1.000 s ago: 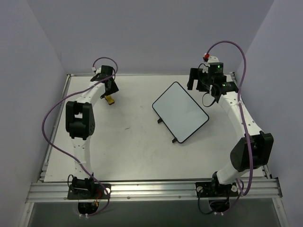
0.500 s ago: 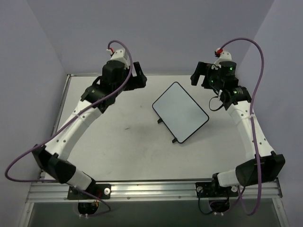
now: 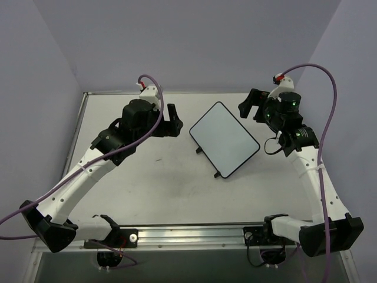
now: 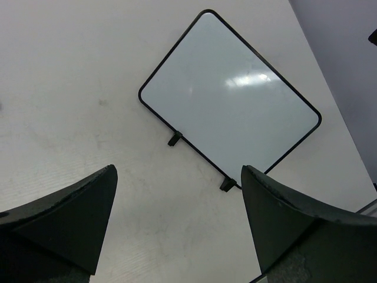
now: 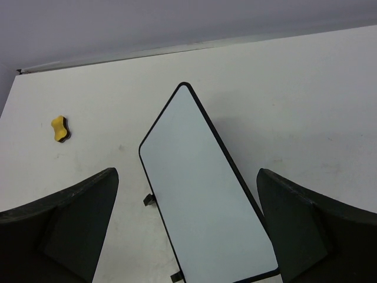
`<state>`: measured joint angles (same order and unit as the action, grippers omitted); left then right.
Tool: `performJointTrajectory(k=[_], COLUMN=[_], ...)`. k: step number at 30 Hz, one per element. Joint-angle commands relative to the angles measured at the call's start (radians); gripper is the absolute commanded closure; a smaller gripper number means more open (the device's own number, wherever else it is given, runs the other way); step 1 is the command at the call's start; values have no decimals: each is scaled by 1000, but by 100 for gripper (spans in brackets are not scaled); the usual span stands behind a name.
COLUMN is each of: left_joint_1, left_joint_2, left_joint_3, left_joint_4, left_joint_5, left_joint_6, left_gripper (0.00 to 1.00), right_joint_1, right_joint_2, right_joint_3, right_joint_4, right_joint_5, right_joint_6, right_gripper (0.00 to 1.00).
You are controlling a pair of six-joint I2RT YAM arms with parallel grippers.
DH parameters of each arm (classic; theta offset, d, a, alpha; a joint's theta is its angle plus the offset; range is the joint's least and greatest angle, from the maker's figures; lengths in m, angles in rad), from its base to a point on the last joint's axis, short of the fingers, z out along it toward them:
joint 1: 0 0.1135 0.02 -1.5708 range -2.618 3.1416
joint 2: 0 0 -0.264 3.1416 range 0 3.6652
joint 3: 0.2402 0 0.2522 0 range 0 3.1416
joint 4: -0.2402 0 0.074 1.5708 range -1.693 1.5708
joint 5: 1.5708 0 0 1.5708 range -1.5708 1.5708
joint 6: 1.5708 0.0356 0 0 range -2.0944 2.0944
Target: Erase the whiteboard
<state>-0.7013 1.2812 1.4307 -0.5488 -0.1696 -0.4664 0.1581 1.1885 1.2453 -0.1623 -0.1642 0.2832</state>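
Observation:
The whiteboard lies flat and turned at an angle on the table, right of centre, its two black feet toward the near left. Its surface looks blank; it also shows in the left wrist view and the right wrist view. My left gripper hovers just left of the board's far-left corner, open and empty. My right gripper hovers off the board's far-right edge, open and empty. A small yellow bone-shaped sponge lies at the far left of the table; my left arm hides it in the top view.
The white table has a raised rim at the back and sides, with purple walls close behind. A metal rail with both arm bases runs along the near edge. Purple cables loop off both arms.
My left arm has lifted and drawn back from the back left corner, where it stood by the sponge, toward the board. My right gripper has shifted slightly right and toward the near side. The board has not moved.

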Motion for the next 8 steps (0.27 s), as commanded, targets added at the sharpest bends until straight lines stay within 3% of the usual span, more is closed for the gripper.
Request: performJointTrajectory(k=[1, 8], left_joint_1=[-7, -7], left_joint_2=[-46, -45], left_joint_3=[5, 8], left_joint_4=[13, 21], left_joint_5=[4, 27], left_joint_6=[43, 58], left_gripper=[6, 6], right_joint_1=[6, 6], right_joint_2=[-38, -81], right_joint_3=[-12, -67], right_joint_4=[50, 125], right_joint_5=[14, 15], right_joint_6=[-6, 2], right_gripper=[0, 0])
